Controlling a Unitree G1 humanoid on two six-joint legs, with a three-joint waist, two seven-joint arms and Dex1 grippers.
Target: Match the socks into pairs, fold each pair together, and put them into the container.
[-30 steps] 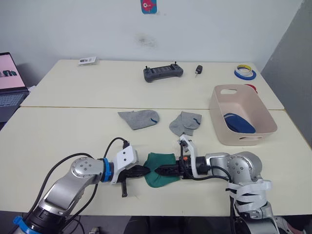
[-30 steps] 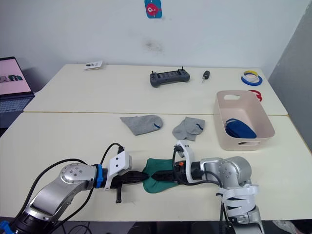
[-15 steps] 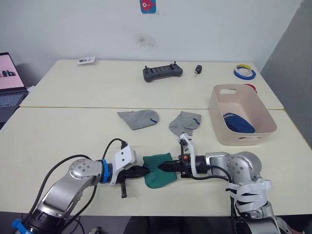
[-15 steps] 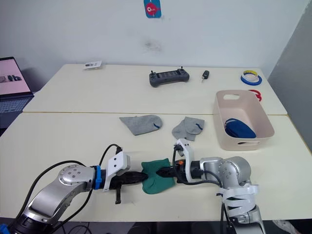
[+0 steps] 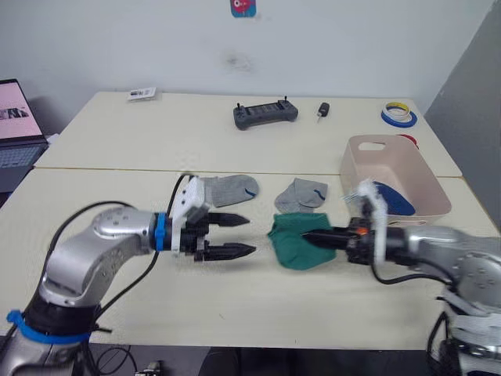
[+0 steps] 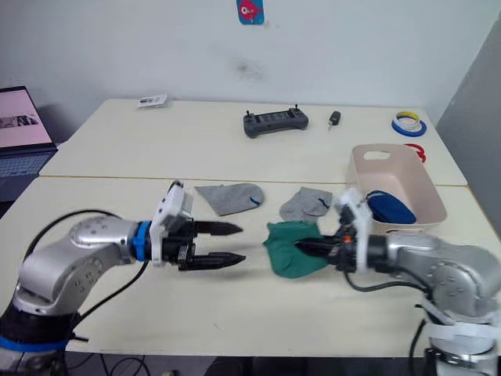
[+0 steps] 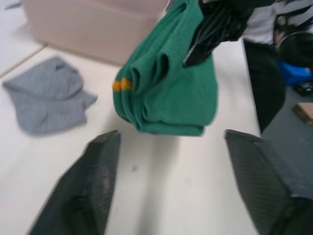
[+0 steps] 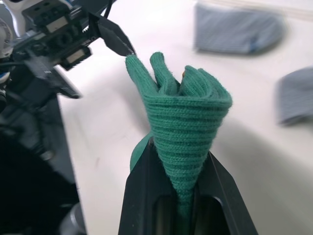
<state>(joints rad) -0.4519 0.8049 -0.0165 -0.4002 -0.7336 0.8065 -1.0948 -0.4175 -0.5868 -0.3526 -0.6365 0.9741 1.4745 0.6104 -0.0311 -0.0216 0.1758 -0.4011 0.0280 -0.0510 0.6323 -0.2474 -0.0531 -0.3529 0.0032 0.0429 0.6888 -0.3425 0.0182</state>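
We find the right gripper (image 5: 316, 236) clamped on the folded green pair (image 5: 296, 240), its two black fingers pinching the bundle at one edge so that the rest of the fabric hangs out beyond the fingertips, toward the robot's left. In the right wrist view the pair (image 8: 182, 116) rises straight out from between the fingers, bunched into several folds. From the head views the bundle appears lifted well above the table (image 5: 117, 149), its lower edge clear of the surface.

The left gripper (image 5: 244, 235) stands spread wide and holds nothing. Its fingertips point toward the green pair with a clear gap between them and the fabric. The left wrist view confirms this: both fingers (image 7: 83, 188) lie apart on either side, and the pair (image 7: 168, 88) hangs beyond them untouched.

Two grey socks lie flat on the table beyond the grippers: one grey sock (image 5: 229, 189) just past the left gripper, the other grey sock (image 5: 304, 193) just behind the green pair. The container (image 5: 415, 213) sits to the right of the green pair, near the right arm, with the blue socks (image 5: 391, 197) inside it.
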